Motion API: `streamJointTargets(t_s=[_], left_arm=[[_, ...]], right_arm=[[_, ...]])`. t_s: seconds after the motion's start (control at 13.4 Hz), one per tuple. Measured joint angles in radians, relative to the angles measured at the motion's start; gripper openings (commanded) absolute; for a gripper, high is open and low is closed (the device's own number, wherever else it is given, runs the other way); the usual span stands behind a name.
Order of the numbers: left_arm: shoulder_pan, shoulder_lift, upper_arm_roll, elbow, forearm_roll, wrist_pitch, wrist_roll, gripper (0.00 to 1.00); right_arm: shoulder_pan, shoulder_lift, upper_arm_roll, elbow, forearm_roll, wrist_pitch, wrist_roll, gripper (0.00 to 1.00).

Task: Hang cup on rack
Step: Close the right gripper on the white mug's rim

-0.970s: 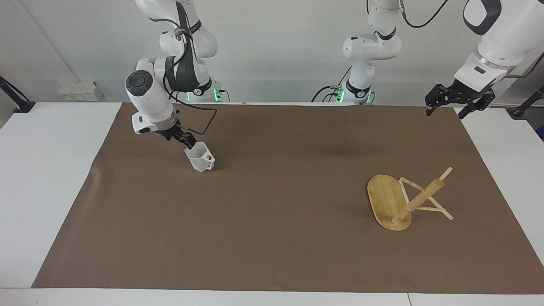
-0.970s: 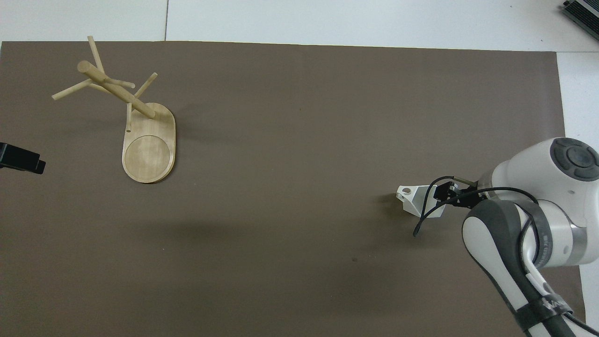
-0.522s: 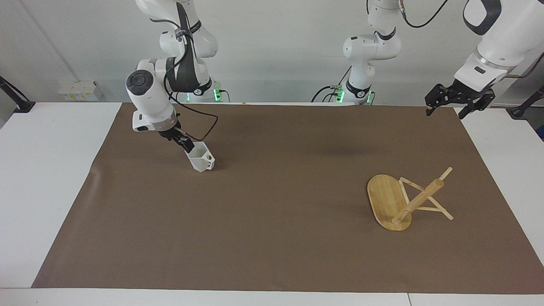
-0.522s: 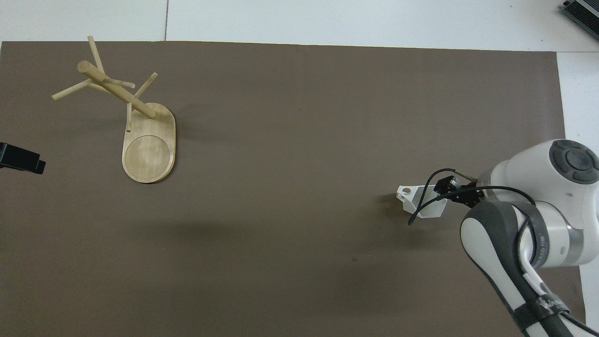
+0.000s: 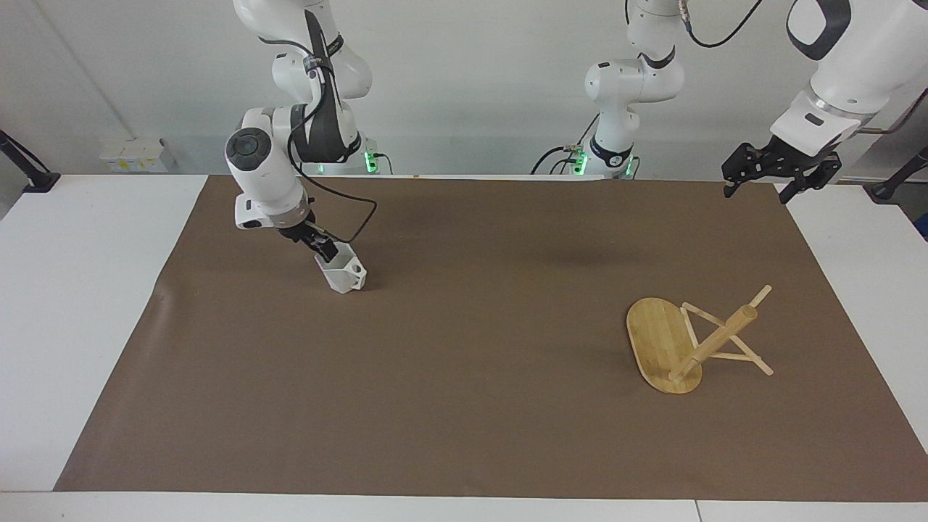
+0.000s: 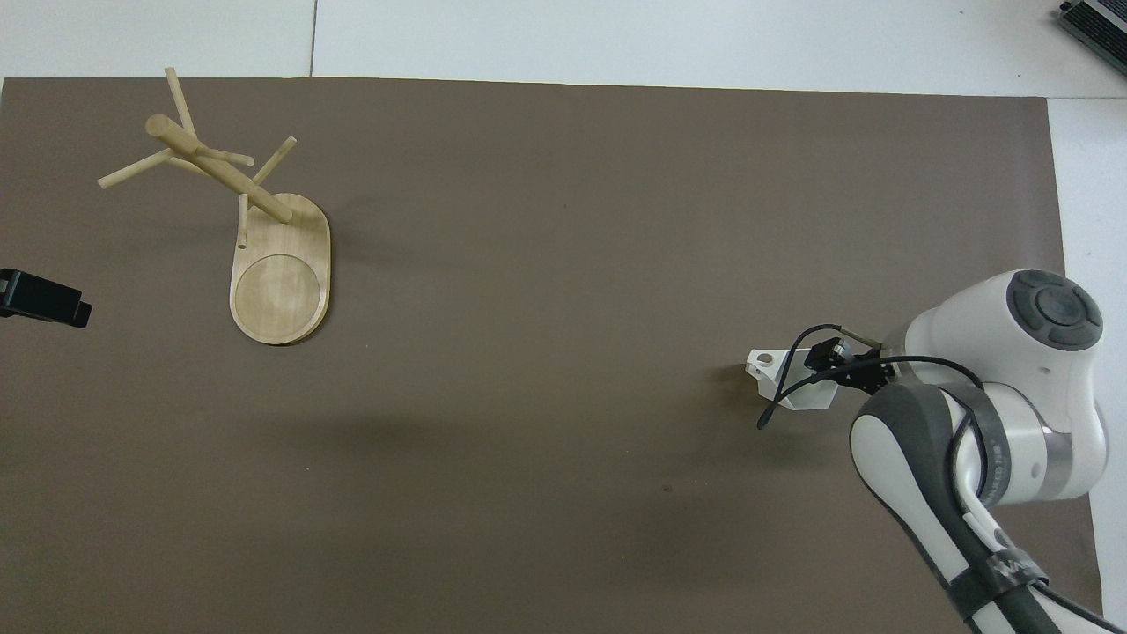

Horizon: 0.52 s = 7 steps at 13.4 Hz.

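The right gripper (image 5: 319,250) is down at the rim of the cup (image 5: 344,274), which sits on the brown mat toward the right arm's end of the worktop. Whether its fingers are apart or clamped on the wall I cannot tell, since wrist and cable cover that spot from overhead. The cup looks light, stiff and thin-walled. Its matte facets should be fairly grippy, so a pinch across the rim wall, leaving the pierced handle free, seems the best hold. The left gripper (image 5: 781,170) waits in the air over the mat's corner, fingers apart, and is cut off at the overhead view's edge. Farther out stands the rack (image 5: 689,344); its thin pegs overlap, perhaps angled upward.
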Motion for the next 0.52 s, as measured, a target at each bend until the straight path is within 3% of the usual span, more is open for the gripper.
streamJointTargets(t_s=[0.3, 0.52], left_arm=[[-0.008, -0.008, -0.001, 0.000, 0.000, -0.032, 0.003, 1.00], [-0.009, -0.008, -0.002, -0.003, 0.000, -0.032, 0.004, 1.00]], right_arm=[[0.002, 0.000, 0.006, 0.001, 0.000, 0.005, -0.020, 0.42], [0.002, 0.000, 0.009, 0.003, 0.000, 0.008, -0.024, 0.10]])
